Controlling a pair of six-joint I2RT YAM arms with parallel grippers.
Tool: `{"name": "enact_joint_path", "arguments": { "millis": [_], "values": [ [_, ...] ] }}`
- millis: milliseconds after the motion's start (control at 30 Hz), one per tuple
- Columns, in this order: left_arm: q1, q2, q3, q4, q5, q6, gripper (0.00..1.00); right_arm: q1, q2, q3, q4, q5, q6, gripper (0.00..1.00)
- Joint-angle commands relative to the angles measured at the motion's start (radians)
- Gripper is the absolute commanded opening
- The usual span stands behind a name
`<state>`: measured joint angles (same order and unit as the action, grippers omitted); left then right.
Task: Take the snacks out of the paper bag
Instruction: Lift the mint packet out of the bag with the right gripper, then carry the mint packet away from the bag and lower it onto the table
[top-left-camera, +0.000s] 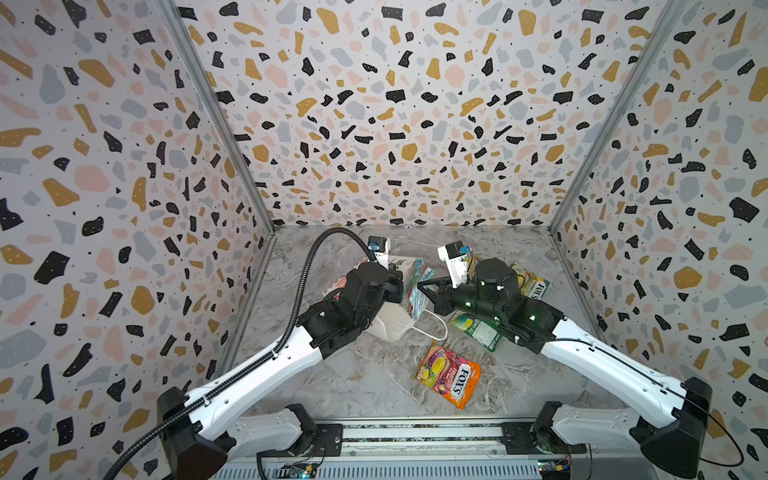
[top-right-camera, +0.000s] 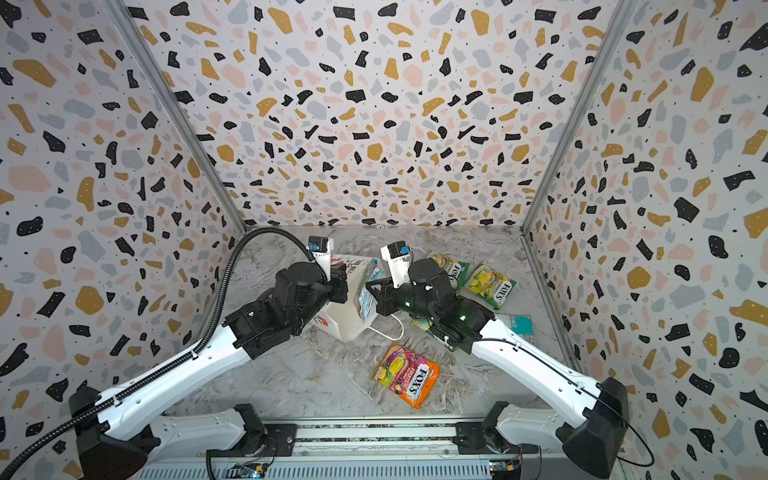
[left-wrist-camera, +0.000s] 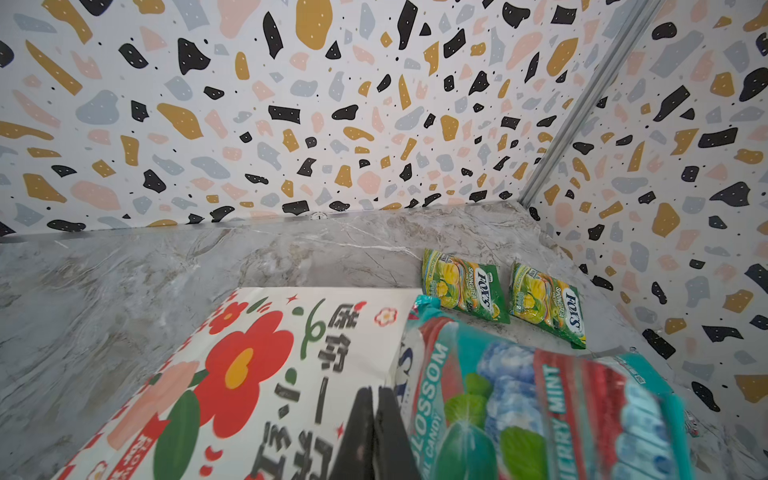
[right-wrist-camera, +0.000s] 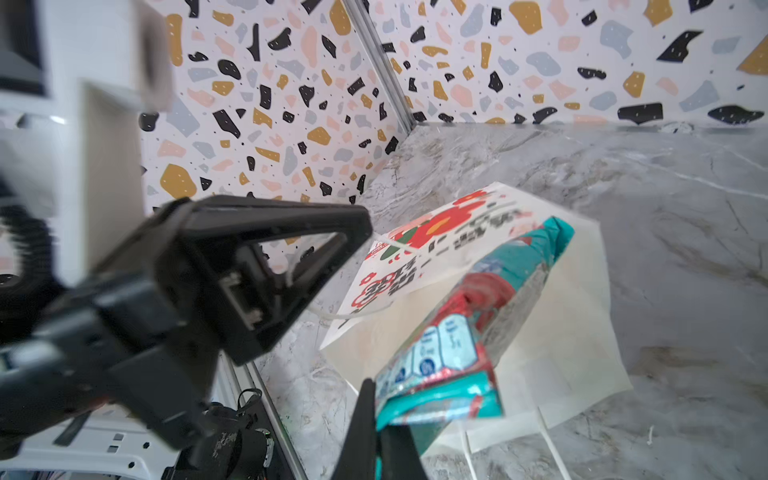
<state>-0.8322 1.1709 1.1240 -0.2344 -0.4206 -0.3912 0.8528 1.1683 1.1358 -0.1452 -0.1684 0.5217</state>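
Observation:
The white paper bag (top-left-camera: 390, 326) (left-wrist-camera: 249, 353) with the red flower print hangs tilted above the marble floor. My left gripper (top-left-camera: 397, 284) (left-wrist-camera: 374, 401) is shut on its upper rim. A teal-pink snack pouch (top-left-camera: 415, 282) (left-wrist-camera: 519, 399) (right-wrist-camera: 469, 332) sticks out of the bag's mouth, and my right gripper (top-left-camera: 420, 286) (right-wrist-camera: 376, 415) is shut on its end. Outside the bag lie an orange pouch (top-left-camera: 449, 378) (top-right-camera: 405, 376), a darker green pouch (top-left-camera: 478, 330), and two green-yellow pouches (left-wrist-camera: 461, 284) (left-wrist-camera: 548, 303) near the back right.
Terrazzo-patterned walls close in the marble floor (top-left-camera: 365, 386) on three sides. A white cord handle (top-left-camera: 436, 322) trails from the bag toward the front. A flat teal thing (top-right-camera: 517, 324) shows partly beneath the right arm. The arm bases stand on a rail (top-left-camera: 415, 436) along the front edge.

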Motion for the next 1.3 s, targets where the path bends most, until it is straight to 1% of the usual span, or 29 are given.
{"name": "enact_joint_path", "arguments": {
  "millis": [0,133,233,333,500,533,600,633,700,833,900,1000,1133,1267],
  "values": [
    [0.003,0.007,0.022,0.035,-0.014,-0.02,0.0,0.0,-0.064,0.06,-0.012,0.016,-0.057,0.0],
    [0.002,0.009,0.031,0.037,-0.021,-0.023,0.0,0.0,-0.096,0.094,-0.048,0.052,-0.082,0.0],
    [0.003,0.005,0.037,0.031,-0.046,-0.023,0.0,0.0,-0.131,0.119,-0.074,0.104,-0.107,0.0],
    [0.003,-0.004,0.036,0.023,-0.075,-0.021,0.0,0.0,-0.168,0.131,-0.097,0.182,-0.134,0.0],
    [0.003,-0.028,0.036,0.012,-0.111,-0.017,0.0,-0.008,-0.196,0.167,-0.164,0.36,-0.167,0.0],
    [0.002,-0.033,0.037,0.011,-0.118,-0.017,0.0,-0.016,-0.193,0.174,-0.184,0.385,-0.17,0.0],
    [0.003,-0.044,0.039,0.007,-0.133,-0.016,0.0,-0.065,-0.178,0.192,-0.228,0.404,-0.163,0.0],
    [0.002,-0.048,0.038,0.005,-0.141,-0.016,0.0,-0.098,-0.172,0.193,-0.243,0.393,-0.156,0.0],
    [0.002,-0.056,0.037,0.005,-0.154,-0.014,0.0,-0.19,-0.161,0.18,-0.257,0.318,-0.141,0.0],
    [0.004,-0.066,0.033,0.006,-0.179,-0.007,0.0,-0.393,-0.142,0.097,-0.201,0.083,-0.128,0.0],
    [0.005,-0.07,0.04,0.002,-0.181,-0.005,0.0,-0.459,-0.117,0.072,-0.176,-0.015,-0.128,0.0],
    [0.007,-0.074,0.057,0.0,-0.181,0.0,0.0,-0.518,-0.073,0.033,-0.125,-0.105,-0.125,0.0],
    [0.009,-0.083,0.078,-0.008,-0.184,0.003,0.0,-0.564,0.01,-0.014,-0.031,-0.278,-0.104,0.0],
    [0.009,-0.106,0.074,0.004,-0.191,0.025,0.0,-0.569,0.103,-0.051,0.079,-0.35,-0.082,0.0]
  ]
}}
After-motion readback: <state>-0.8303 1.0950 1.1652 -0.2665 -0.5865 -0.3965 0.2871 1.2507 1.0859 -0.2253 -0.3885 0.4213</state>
